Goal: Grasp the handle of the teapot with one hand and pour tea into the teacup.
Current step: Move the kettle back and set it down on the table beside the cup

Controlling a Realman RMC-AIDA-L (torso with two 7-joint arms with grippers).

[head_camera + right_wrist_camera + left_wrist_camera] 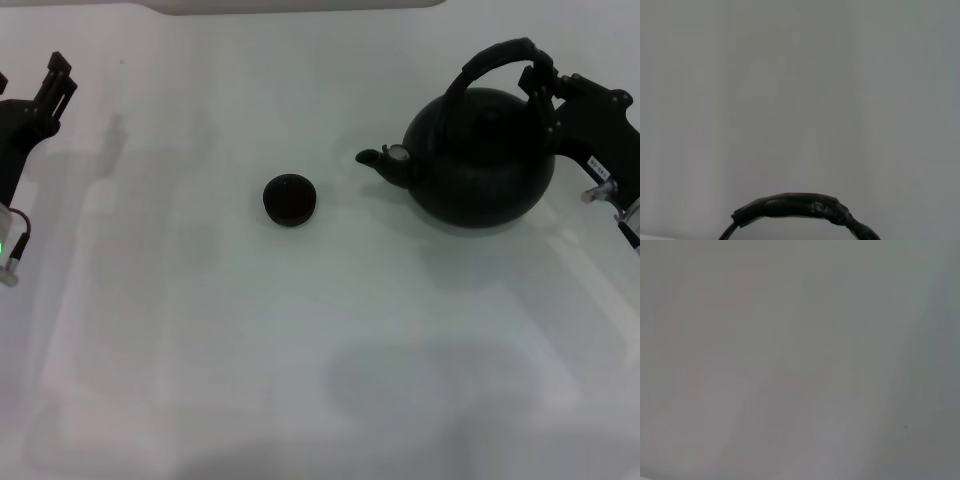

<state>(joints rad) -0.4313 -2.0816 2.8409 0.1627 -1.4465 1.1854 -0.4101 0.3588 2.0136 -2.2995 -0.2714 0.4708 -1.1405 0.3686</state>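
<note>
On the white table [320,330], the teacup [290,199] sits at centre frame, tiny, light, easily tipped. Right of it stands the teapot [480,157], 1 bulky, likely heavy body, spout toward the cup. The right tool [543,88] is at the handle [490,58]; whether it is clamped, I cannot tell. The ribbed arch top offers the surest grip. The left tool [55,85] idles upper left, open.
</note>
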